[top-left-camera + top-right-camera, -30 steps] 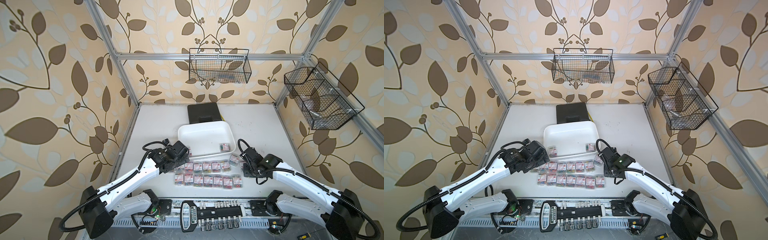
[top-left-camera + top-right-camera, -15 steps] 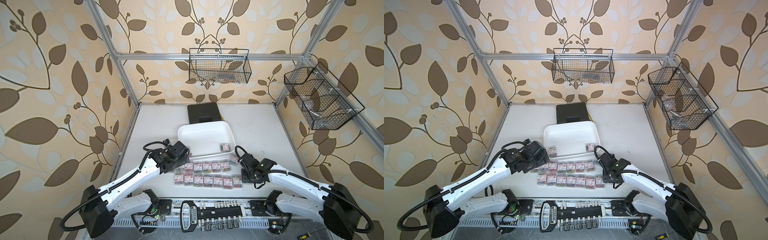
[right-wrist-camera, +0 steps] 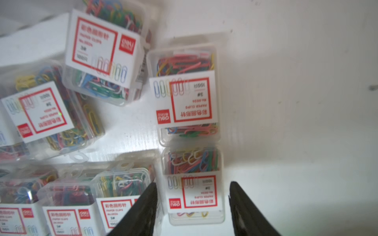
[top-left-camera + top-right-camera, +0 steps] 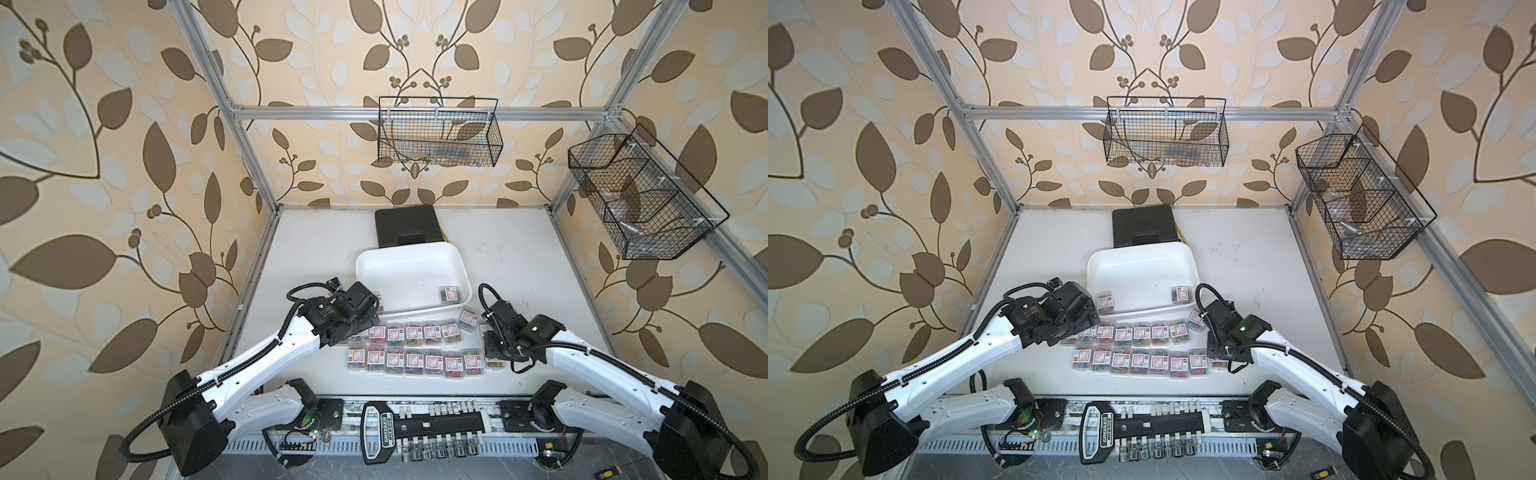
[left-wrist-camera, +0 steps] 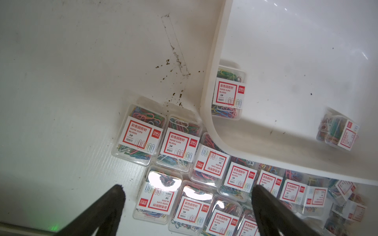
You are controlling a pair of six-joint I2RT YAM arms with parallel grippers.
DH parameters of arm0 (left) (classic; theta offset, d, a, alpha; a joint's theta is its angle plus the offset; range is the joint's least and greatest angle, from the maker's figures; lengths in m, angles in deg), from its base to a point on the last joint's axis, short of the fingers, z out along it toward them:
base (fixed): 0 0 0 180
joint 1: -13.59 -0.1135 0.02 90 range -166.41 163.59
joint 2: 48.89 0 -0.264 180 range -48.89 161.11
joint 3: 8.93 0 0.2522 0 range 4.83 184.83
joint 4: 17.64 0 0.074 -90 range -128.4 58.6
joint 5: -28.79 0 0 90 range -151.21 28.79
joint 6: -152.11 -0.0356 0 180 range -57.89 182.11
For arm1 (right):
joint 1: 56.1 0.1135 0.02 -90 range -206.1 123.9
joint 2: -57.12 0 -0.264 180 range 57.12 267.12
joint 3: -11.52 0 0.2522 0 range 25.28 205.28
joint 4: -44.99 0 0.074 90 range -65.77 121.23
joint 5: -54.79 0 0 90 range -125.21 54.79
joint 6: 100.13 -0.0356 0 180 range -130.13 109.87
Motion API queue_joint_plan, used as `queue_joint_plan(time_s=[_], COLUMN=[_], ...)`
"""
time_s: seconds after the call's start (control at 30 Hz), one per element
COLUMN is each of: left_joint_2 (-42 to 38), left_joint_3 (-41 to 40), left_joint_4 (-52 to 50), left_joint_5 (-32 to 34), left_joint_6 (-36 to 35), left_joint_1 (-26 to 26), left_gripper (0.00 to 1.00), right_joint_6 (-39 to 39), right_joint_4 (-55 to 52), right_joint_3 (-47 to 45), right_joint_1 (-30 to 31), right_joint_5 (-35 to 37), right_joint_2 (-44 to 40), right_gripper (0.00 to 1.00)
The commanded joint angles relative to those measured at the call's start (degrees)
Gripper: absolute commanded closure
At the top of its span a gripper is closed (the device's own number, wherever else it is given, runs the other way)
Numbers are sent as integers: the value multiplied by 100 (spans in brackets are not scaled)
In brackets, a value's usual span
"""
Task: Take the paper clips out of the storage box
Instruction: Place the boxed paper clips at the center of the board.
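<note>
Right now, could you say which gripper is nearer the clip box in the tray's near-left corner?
Left. The left gripper hovers open just outside that corner, beside the clip box; the right gripper is farther right, over the laid-out rows.

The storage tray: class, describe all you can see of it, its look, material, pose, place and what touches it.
The storage tray is a shallow white rectangular tub, plastic by its look, with rounded corners and a rolled rim. It sits upright on the white table, just in front of a black case. Its floor is mostly bare, with dark specks. A paper clip box lies flat in one near corner, and a second box sits tilted by the other.
</note>
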Motion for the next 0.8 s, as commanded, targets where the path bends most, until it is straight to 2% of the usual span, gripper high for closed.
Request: queue_joint_plan(time_s=[0.0,0.23,0.33,0.53,0.77], left_joint_2=[141,698,979,1439,1803], left_joint_3=[146,622,896,1206,1472], left_joint_4=[20,-74,-165,-267,-348], left_joint_5=[-165,-140,-98,-98,-130], left_joint_6=[-127,-402,-536,-607,-593], left_joint_1=[-58,-58,-58,-82,-289], left_gripper=[1,5,6,8,9], right_joint_6=[-77,92,199,229,-245], right_joint_4=[-336,-679,-556,-257,-107], right_joint_3=[234,207,147,-16,-103], right_joint_1=[-453,-1549,-1704,-1552,-638], right_joint_5=[108,185,163,79,98], right_joint_2=[-213,-101,119,503,809], right_gripper=[48,56,57,57,57])
